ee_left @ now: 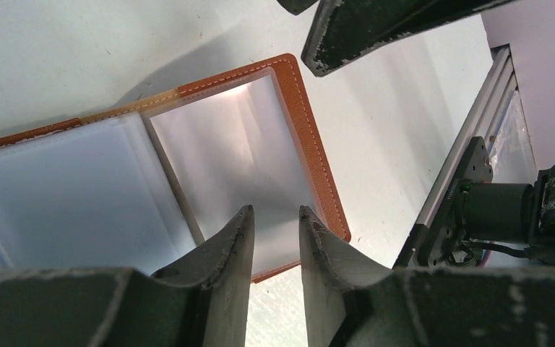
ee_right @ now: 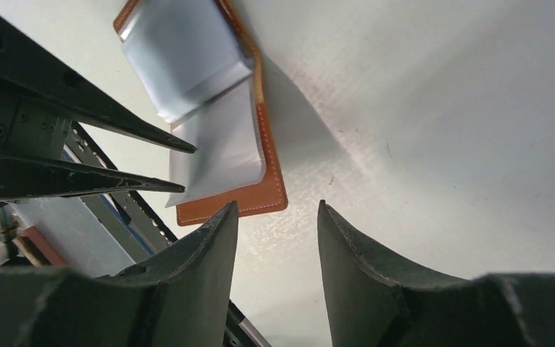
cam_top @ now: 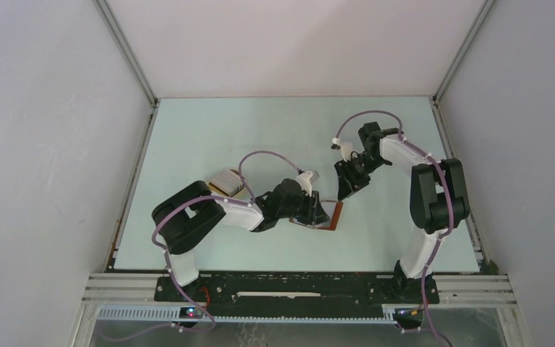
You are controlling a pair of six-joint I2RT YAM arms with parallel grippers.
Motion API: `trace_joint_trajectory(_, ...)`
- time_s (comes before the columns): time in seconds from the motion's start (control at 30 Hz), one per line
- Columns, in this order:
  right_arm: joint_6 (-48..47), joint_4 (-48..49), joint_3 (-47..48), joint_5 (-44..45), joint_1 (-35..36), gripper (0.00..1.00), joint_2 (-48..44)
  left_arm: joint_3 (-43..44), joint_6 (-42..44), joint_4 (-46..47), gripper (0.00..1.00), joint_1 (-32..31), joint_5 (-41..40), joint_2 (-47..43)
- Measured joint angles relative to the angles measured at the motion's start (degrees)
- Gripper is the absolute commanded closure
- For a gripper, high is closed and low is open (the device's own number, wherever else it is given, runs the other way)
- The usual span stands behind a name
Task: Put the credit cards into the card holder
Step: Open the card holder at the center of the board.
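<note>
lying open on the table (cam_top: 209,130), the card holder (cam_top: 327,215) has its clear pockets face up, which a card needs in order to go in. the left gripper (ee_left: 275,214) reaches in from 9 o'clock. its fingertips sit low over the near edge of a clear pocket leaf (ee_left: 238,152), with a narrow gap between them. that placement reads as pinning or pinching the leaf so the case does not flop shut, but i cannot tell whether the leaf is actually clamped.

the right gripper (ee_right: 277,210) hangs just off the holder at about 1 o'clock, jaws released with nothing between them, tilted down toward the brown border. no card shows in either pincer. the credit cards (cam_top: 225,181) sit in a striped stack at about 10 o'clock from the holder, beside the left arm and apart from the case.

judging from this, one arm steadies the holder so the free one can fetch a card. the pocket leaf looks slack, so sliding a thin card in will likely need it held taut.
</note>
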Motion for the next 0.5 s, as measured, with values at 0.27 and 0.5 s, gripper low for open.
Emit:
trace_joint_trajectory(0.27, 0.68, -1.99, 0.04, -2.89, -1.79, 0.58, 5.99, 0.0, 0.0, -0.13, 0.66, 0.0, 0.2, 0.39)
trace_joint_trajectory(0.5, 0.68, -4.22, 0.94, -6.38, -1.77, 0.83, 9.14, 0.0, 0.0, -0.13, 0.65, 0.0, 0.24, 0.39)
